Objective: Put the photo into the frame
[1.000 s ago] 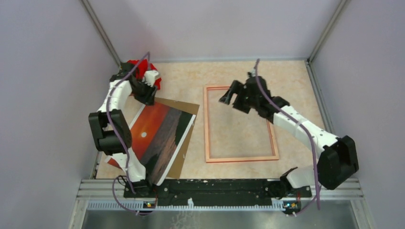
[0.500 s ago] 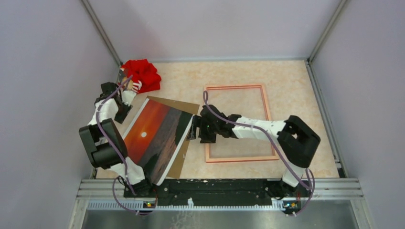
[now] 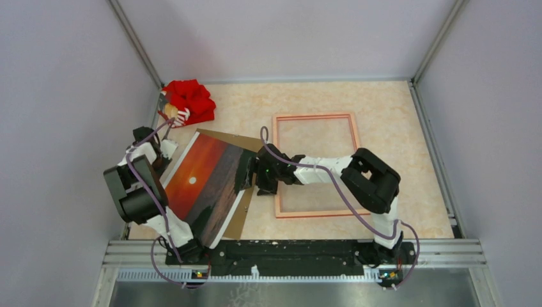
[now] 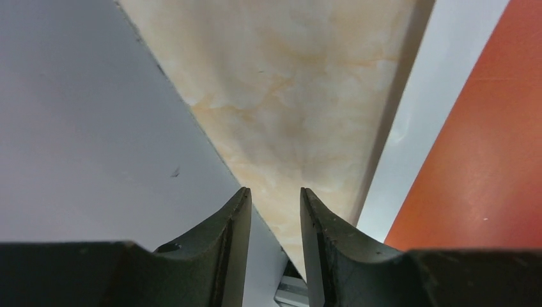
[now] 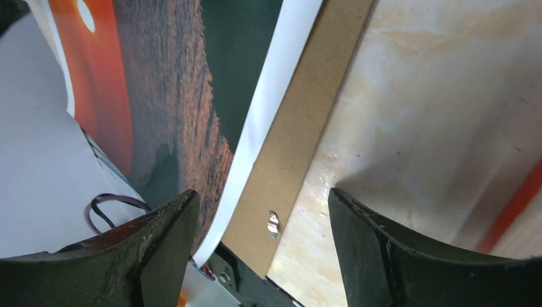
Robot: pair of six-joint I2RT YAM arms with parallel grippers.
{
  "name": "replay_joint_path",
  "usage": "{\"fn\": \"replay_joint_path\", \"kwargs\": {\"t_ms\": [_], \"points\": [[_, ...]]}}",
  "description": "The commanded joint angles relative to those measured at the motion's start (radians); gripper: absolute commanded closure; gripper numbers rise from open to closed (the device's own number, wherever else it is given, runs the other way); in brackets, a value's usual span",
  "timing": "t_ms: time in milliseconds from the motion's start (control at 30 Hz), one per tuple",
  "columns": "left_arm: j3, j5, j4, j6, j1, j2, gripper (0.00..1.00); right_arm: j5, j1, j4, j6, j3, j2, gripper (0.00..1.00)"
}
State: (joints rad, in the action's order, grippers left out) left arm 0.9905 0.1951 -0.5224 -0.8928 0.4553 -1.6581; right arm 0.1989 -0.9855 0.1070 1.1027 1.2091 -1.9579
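Observation:
The photo [image 3: 204,182], an orange sunset print with a white border, lies askew on a brown backing panel [image 3: 240,219] at the left of the table. The frame [image 3: 313,116] lies flat to its right, pale side up. My left gripper [image 3: 165,157] hangs by the photo's upper left edge; in the left wrist view it [image 4: 275,198] stands open by a narrow gap over bare table, with the photo [image 4: 486,160] to its right. My right gripper [image 3: 252,178] is wide open at the photo's right edge; in the right wrist view it [image 5: 262,198] straddles the white border [image 5: 255,141] and the panel [image 5: 300,141].
A crumpled red cloth [image 3: 190,102] lies in the far left corner. The grey side wall [image 4: 83,115] stands close beside the left gripper. A small metal clip [image 5: 273,222] sits on the panel. The frame's red edge [image 5: 511,211] shows at the lower right of the right wrist view.
My right arm has swung left from above the frame down to the photo's right edge. My left gripper has drawn back from the red cloth to the photo's left side, its jaws narrower.

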Motion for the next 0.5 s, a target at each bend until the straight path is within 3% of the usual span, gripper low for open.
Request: {"fn": "replay_joint_path", "kwargs": {"t_ms": [0,267,467], "points": [[-0.034,-0.018,0.024,0.008,0.001,-0.022,0.60,-0.009,-0.004,-0.040,0.045,0.039,-0.050,0.26],[-0.066,-0.152,-0.044,0.054,-0.026,-0.030,0.63,-0.010,0.020,-0.066,0.092,0.126,-0.152,0.27],[-0.004,-0.307,-0.140,0.125,-0.059,-0.059,0.65,-0.015,0.066,-0.095,0.121,0.163,-0.201,0.27]]}}
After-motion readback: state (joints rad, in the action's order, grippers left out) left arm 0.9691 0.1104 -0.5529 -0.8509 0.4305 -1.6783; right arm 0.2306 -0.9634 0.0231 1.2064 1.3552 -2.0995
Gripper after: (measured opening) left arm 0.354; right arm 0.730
